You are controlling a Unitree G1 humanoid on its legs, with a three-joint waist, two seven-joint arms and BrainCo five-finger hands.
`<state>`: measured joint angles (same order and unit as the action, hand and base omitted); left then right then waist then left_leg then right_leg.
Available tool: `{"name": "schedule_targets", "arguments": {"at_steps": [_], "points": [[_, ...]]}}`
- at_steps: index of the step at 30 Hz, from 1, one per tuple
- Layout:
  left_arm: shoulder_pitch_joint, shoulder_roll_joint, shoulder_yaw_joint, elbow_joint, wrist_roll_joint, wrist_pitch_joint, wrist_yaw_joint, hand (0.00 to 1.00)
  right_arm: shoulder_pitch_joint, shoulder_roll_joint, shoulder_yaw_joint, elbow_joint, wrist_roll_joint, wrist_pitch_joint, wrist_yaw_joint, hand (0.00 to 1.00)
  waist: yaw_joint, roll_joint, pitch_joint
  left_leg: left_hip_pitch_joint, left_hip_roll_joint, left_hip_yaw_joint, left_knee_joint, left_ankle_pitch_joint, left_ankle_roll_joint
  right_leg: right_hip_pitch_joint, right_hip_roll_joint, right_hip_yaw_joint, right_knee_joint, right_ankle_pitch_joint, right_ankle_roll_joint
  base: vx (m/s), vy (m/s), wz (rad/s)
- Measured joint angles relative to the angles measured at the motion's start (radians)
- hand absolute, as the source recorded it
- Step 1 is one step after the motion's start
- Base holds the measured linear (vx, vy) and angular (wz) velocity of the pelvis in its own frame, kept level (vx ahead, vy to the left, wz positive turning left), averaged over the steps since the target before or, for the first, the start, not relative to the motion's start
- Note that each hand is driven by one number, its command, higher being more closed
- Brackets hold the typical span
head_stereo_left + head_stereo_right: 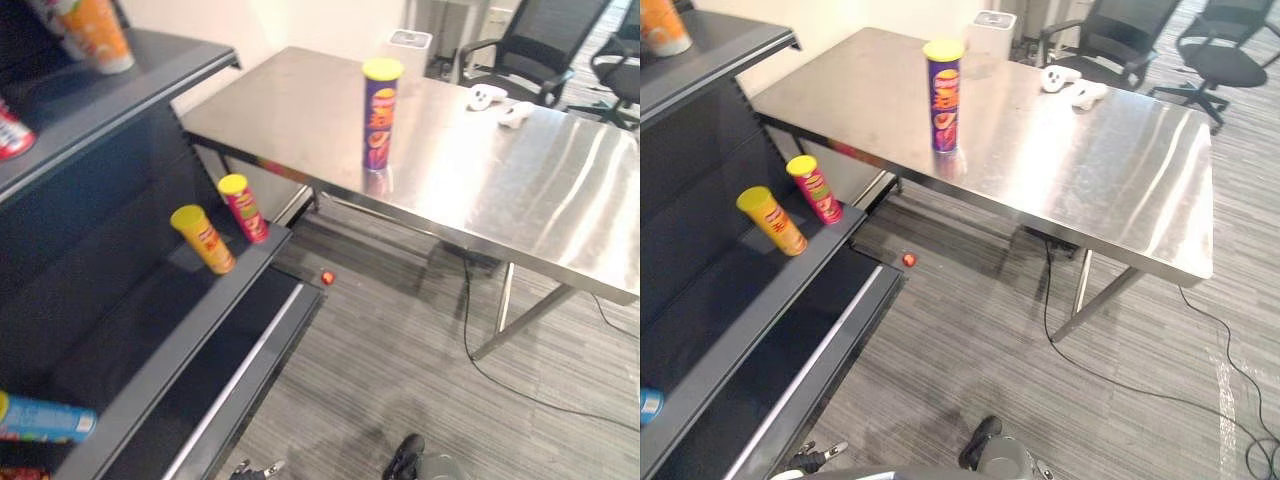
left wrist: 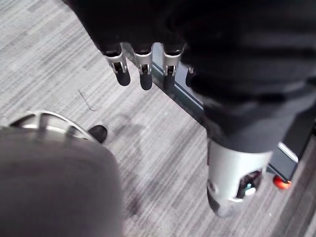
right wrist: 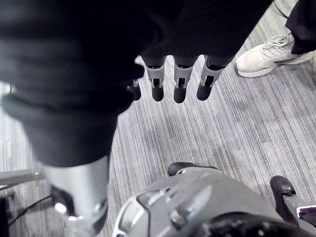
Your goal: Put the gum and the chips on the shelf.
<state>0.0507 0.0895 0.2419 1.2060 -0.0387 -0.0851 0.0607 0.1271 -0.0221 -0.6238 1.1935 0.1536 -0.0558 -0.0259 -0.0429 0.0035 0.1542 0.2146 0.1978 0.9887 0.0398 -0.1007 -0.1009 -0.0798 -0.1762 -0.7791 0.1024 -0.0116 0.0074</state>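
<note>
Up on the table, the chips were stood upright. A small red thing was seen on the floor at 7 o'clock from the chips. A yellow can and a red can were kept on the shelf at 9 o'clock. The left hand and the right hand were held open over the floor, with nothing in them.

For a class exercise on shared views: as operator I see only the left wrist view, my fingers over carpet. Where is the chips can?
Observer: The purple chips can stands upright on the steel table, untouched.
Operator: And my right hand?
Observer: The right hand hangs open over carpet, near a person's white shoe.
Operator: Anything shelved yet?
Observer: A yellow can and a red can stand on the dark shelf.
</note>
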Motion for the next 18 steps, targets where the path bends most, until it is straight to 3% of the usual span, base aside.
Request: {"name": "schedule_targets", "arguments": {"at_steps": [7, 9, 12, 13, 14, 16, 17, 18], "points": [[-0.029, -0.028, 0.109, 0.001, -0.001, 0.001, -0.010, 0.00, -0.011, -0.001, 0.006, 0.017, 0.001, -0.003, 0.001, 0.00, -0.039, -0.010, 0.020, 0.017, 0.034, 0.067, 0.055, 0.016, -0.024, 0.078, 0.095, 0.027, -0.216, 0.087, -0.019, -0.06, -0.033, -0.17], [-0.031, -0.026, 0.131, 0.007, -0.007, 0.001, -0.009, 0.00, -0.013, -0.005, 0.006, 0.042, 0.001, -0.010, 0.001, 0.00, -0.037, -0.011, 0.022, 0.016, 0.068, 0.087, 0.144, 0.016, -0.024, 0.083, 0.094, 0.056, -0.216, 0.083, -0.025, 0.02, 0.028, -0.40], [-0.025, -0.033, 0.148, 0.006, -0.036, 0.001, -0.006, 0.00, -0.018, -0.014, 0.012, 0.050, 0.002, -0.012, 0.000, 0.00, -0.034, 0.001, 0.024, 0.005, 0.161, 0.088, 0.372, 0.024, -0.012, 0.085, 0.101, 0.131, -0.210, 0.074, -0.038, 0.04, 0.060, -0.82], [-0.026, -0.046, 0.154, 0.006, -0.061, 0.000, -0.002, 0.00, -0.027, -0.031, 0.037, 0.040, 0.002, -0.018, -0.003, 0.00, -0.032, 0.010, 0.040, -0.045, 0.212, -0.018, 0.526, 0.042, 0.020, 0.083, 0.107, 0.209, -0.210, 0.068, -0.047, 0.04, 0.072, -1.13], [-0.026, -0.054, 0.155, 0.004, -0.073, 0.000, 0.000, 0.00, -0.036, -0.043, 0.044, 0.038, 0.002, -0.019, -0.007, 0.00, -0.033, 0.014, 0.041, -0.076, 0.198, -0.099, 0.546, 0.015, 0.015, 0.077, 0.102, 0.232, -0.206, 0.068, -0.048, 0.08, 0.094, -1.26], [-0.023, -0.070, 0.123, -0.028, -0.106, -0.007, 0.003, 0.00, -0.056, -0.066, 0.044, 0.041, 0.006, -0.018, -0.015, 0.00, -0.033, 0.021, 0.045, -0.173, 0.074, -0.394, 0.501, -0.079, -0.001, 0.067, 0.080, 0.308, -0.197, 0.067, -0.046, 0.10, 0.103, -1.07], [-0.019, -0.070, 0.100, -0.036, -0.119, -0.016, 0.002, 0.00, -0.059, -0.077, 0.045, 0.039, 0.010, -0.022, -0.014, 0.00, -0.028, 0.022, 0.045, -0.200, 0.026, -0.493, 0.445, -0.099, -0.006, 0.070, 0.079, 0.351, -0.194, 0.066, -0.039, 0.08, 0.080, -1.05], [-0.018, -0.070, 0.096, -0.039, -0.121, -0.022, 0.002, 0.00, -0.062, -0.079, 0.044, 0.040, 0.014, -0.021, -0.014, 0.00, -0.025, 0.023, 0.045, -0.207, 0.012, -0.528, 0.410, -0.103, -0.011, 0.069, 0.082, 0.368, -0.189, 0.063, -0.034, 0.11, 0.143, -1.05]]}}
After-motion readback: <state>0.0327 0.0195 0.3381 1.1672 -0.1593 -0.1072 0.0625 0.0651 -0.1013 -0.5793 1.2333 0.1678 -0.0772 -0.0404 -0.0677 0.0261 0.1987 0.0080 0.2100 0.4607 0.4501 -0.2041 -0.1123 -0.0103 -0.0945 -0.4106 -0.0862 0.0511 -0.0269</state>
